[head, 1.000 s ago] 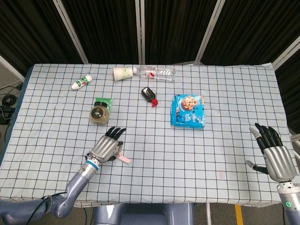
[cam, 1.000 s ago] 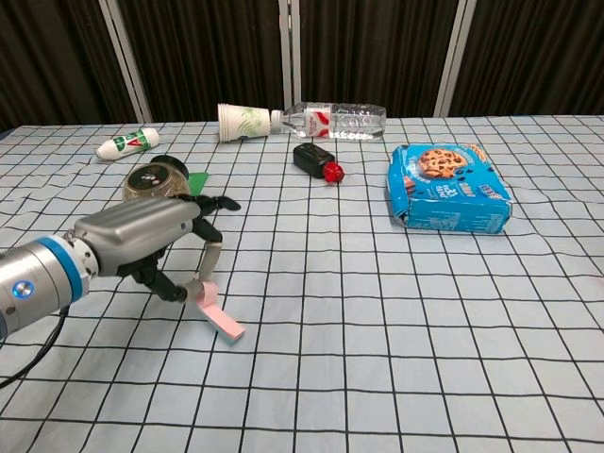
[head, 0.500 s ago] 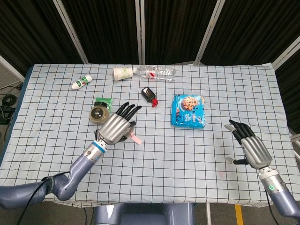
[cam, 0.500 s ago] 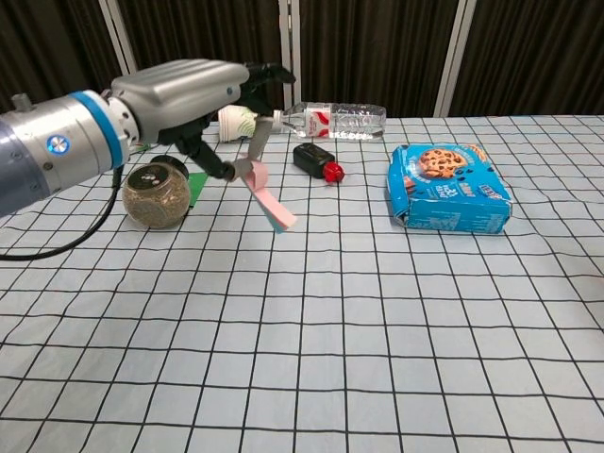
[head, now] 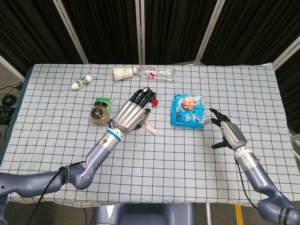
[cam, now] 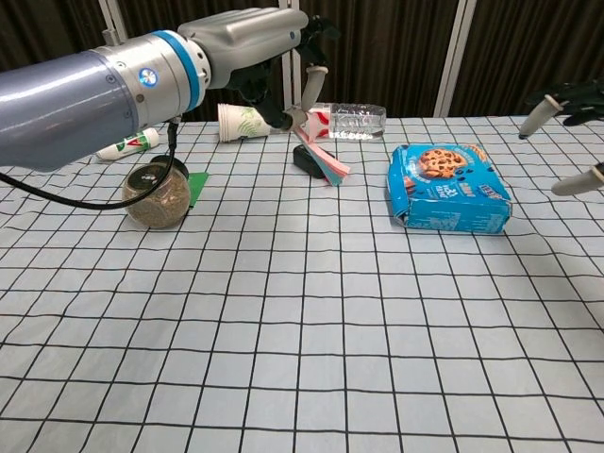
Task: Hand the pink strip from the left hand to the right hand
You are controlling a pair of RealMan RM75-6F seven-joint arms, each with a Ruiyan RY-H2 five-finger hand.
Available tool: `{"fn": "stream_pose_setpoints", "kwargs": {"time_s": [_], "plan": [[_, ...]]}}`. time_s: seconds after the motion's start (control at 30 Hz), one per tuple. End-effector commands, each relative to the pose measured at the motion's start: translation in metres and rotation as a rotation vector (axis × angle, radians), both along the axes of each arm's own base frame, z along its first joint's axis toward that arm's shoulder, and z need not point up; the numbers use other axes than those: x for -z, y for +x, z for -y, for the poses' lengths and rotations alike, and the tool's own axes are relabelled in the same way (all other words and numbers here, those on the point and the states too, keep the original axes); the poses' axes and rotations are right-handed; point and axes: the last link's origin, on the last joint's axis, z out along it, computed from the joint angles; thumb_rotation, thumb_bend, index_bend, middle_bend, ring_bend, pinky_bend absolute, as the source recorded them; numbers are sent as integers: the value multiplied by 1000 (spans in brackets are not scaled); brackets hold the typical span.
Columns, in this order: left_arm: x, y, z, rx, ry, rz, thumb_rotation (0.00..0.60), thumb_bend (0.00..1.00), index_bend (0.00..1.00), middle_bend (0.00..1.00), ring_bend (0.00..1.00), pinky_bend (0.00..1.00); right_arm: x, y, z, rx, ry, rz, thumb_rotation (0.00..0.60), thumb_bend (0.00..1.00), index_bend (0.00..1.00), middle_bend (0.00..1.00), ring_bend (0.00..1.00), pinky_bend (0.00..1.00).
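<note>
My left hand [head: 132, 115] [cam: 255, 42] is raised above the middle of the table and pinches the pink strip [head: 149, 126] [cam: 326, 160], which hangs down and to the right from its fingers. My right hand [head: 228, 133] is lifted over the right part of the table with fingers spread and nothing in it. In the chest view only the fingertips [cam: 557, 99] of that hand show at the right edge. A wide gap separates the right hand from the strip.
A blue cookie box [head: 188, 110] [cam: 447, 186] lies between the two hands. A black and red object [head: 149, 95], a jar [head: 99, 113] [cam: 156, 193], a paper cup [head: 122, 73], a water bottle [head: 158, 72] and a small white bottle [head: 81, 82] lie further back.
My left hand has risen and moved right and away with the pink strip. My right hand has come down a little and moved left toward the cookie box.
</note>
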Motion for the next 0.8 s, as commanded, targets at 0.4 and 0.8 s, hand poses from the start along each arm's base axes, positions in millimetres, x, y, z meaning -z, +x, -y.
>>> {"fn": "stream_pose_setpoints", "kwargs": {"time_s": [0.4,0.8], "plan": [[10,40,-15,-93,56,44,600,563,727,0,0,0,50,70,27,26,-14,58,600,48,416,0,0,0],[23,54,-15,-112,40,97,600,563,728,0,0,0,61,95,32,56,-54,80,600,57,431,0,0,0]]}}
